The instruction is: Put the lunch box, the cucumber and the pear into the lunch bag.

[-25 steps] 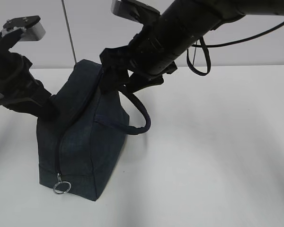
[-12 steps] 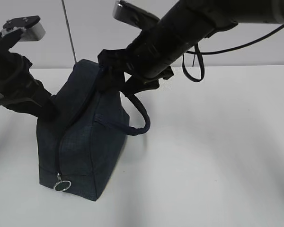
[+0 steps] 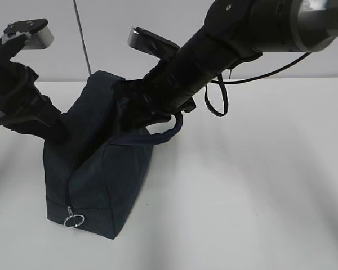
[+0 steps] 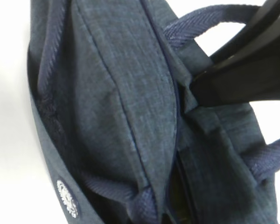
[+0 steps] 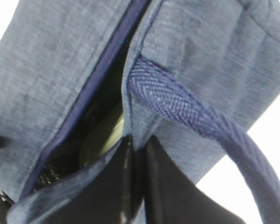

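Now right gripper (image 5: pixel 135 182) on lunch bag (image 3: pixel 96 169) rim

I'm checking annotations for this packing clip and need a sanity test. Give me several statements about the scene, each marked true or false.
1. The boxy dark navy fabric lunch bag stands on the white table. True.
2. The metal ring zipper pull hangs near the bag's bottom edge. True.
3. The right gripper hovers far from the bag. False: its fingers pinch the fabric edge of the opening.
4. A yellow pear lies on the table beside the bag. False: nothing shows there.
5. Something pale green shows inside the opening. True.
6. The zipper is closed along the top. False: it gapes open there.
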Controlling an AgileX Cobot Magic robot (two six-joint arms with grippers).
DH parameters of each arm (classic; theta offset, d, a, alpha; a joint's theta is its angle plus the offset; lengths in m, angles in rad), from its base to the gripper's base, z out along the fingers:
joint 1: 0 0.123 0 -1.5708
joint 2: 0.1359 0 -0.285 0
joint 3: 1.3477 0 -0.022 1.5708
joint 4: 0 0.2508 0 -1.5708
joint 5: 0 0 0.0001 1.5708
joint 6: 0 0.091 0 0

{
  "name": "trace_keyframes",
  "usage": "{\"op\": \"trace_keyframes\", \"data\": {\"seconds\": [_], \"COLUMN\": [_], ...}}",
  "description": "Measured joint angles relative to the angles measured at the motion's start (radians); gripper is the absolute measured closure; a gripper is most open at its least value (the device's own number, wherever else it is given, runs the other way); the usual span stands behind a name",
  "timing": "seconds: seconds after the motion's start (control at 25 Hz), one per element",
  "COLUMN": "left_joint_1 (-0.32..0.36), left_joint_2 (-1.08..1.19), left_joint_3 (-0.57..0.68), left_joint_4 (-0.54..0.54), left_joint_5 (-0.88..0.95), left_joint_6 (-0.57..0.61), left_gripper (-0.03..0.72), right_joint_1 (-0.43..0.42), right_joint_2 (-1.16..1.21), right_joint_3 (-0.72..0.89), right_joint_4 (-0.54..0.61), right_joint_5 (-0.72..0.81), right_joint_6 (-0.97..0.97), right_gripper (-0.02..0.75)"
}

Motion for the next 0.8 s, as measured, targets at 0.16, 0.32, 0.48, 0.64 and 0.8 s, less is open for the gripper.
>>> {"op": "trace_keyframes", "data": {"seconds": [0.16, 0.32, 0.48, 0.64, 0.8], "left_joint_1": [0.0, -0.002, -0.045, -0.109, -0.127], "left_joint_2": [0.0, 0.0, 0.009, 0.058, 0.082], "left_joint_3": [0.0, 0.0, -0.007, -0.049, -0.072], "left_joint_4": [-0.002, -0.009, -0.025, -0.04, -0.056], "left_joint_5": [-0.007, -0.022, -0.055, -0.058, -0.059], "left_joint_6": [0.0, 0.0, -0.001, -0.009, -0.016], "left_gripper": [0.685, 0.685, 0.685, 0.685, 0.685], "right_joint_1": [0.0, -0.006, -0.039, -0.06, -0.062], "right_joint_2": [-0.029, -0.13, -0.232, -0.292, -0.302], "right_joint_3": [0.025, 0.135, 0.228, 0.271, 0.282], "right_joint_4": [-0.092, -0.152, -0.167, -0.192, -0.204], "right_joint_5": [-0.004, -0.059, -0.072, -0.072, -0.051], "right_joint_6": [0.056, 0.077, 0.077, 0.077, 0.077], "right_gripper": [0.734, 0.736, 0.736, 0.736, 0.733]}}
